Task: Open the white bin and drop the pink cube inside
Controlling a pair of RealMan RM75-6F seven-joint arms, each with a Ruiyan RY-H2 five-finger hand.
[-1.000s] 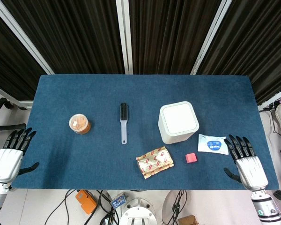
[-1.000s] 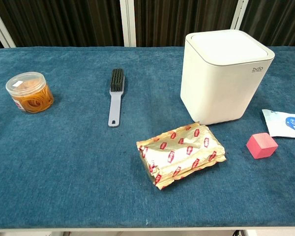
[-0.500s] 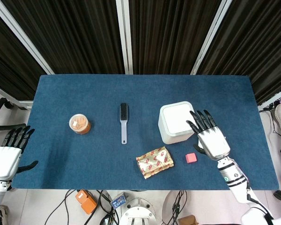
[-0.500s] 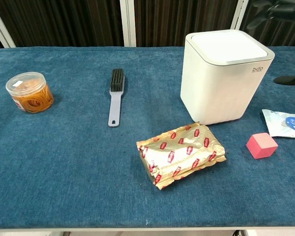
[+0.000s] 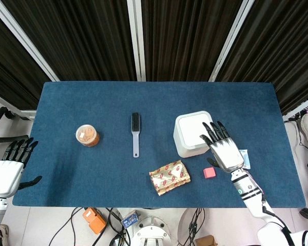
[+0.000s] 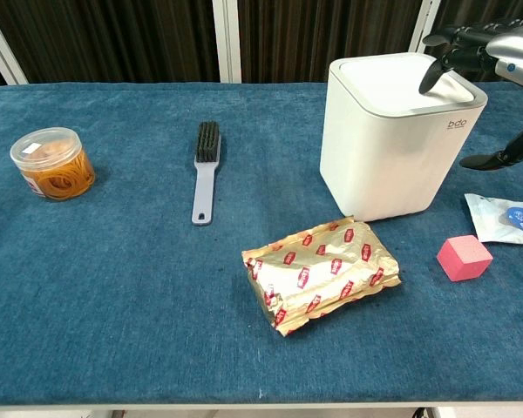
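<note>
A: Found the right hand point(image 5: 223, 151) spread wide above the near right corner of the white bin point(image 5: 195, 133), with nothing held. Could not tell whether the fingertips point(image 6: 429, 77) touched the lid or hung just over it.

B: Saw the lid closed, then. And placed the pink cube point(image 5: 209, 172) where?

A: On the table point(image 5: 92, 169), just in front of the bin's right side, near the wrist, between the gold packet point(image 5: 168, 177) and the blue-and-white sachet point(image 6: 506, 218). Untouched.

B: And the left hand point(image 5: 7, 171)?

A: Off the table's left edge, fingers apart, empty.

B: Feared what from there?

A: Pressing so near the lid's corner. Could have tilted or shoved the bin instead of opening it, probably light as it looked. Could not make out how the lid works, either. Also worried about a low wrist sweeping the cube toward the sachet or the table's near edge.
</note>
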